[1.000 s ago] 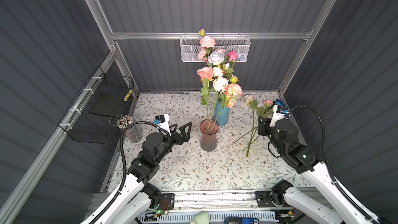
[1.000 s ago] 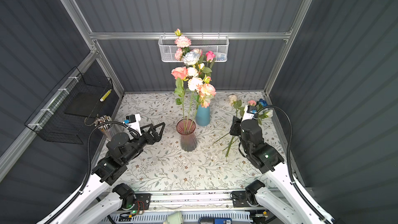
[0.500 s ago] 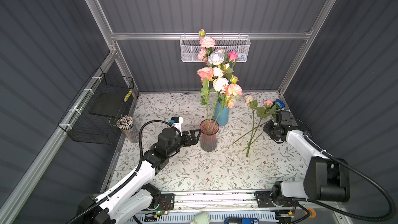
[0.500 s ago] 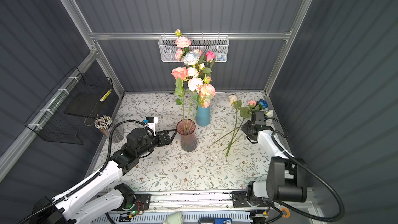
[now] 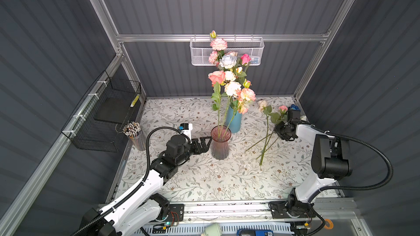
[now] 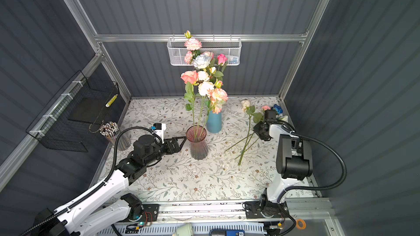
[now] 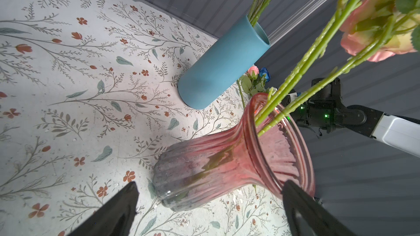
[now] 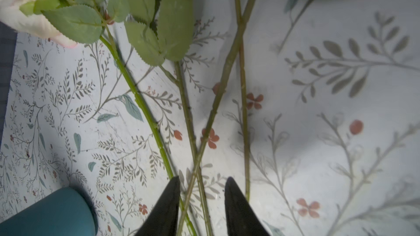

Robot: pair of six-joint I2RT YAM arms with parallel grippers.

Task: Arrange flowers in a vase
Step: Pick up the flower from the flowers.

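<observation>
The right tool [image 5: 279,132] hangs low over the loose flowers [image 5: 264,143] at the right of the table [image 5: 204,178], and the next move turns on how these two lie. In both top views the flowers lie flat. Their long axis runs from the blooms near the upper right corner of the table down and leftward, and the cut ends fan out toward the centre-right. The tool sits over the upper part of the stems, just below the leaves.

In the right wrist view its fingers [image 8: 166,205] stand partly spread and pinch nothing. Two thin stems that cross each other run down the frame into the gap. A brighter green stem passes beside the left-hand finger, and another lies just outside the right-hand one. The gap sits across the stems as a grasp needs, but I judge that closing here could catch more than one.

The left tool [image 5: 207,144] is spread wide at the left side of the pink vase [image 5: 220,148], which holds a few upright stems. Whether it touches the glass I cannot tell. Just behind stands the blue vase [image 5: 234,119] with the main bunch. The right arm is plainly the nearer to the loose flowers, and the left is well apart from them
</observation>
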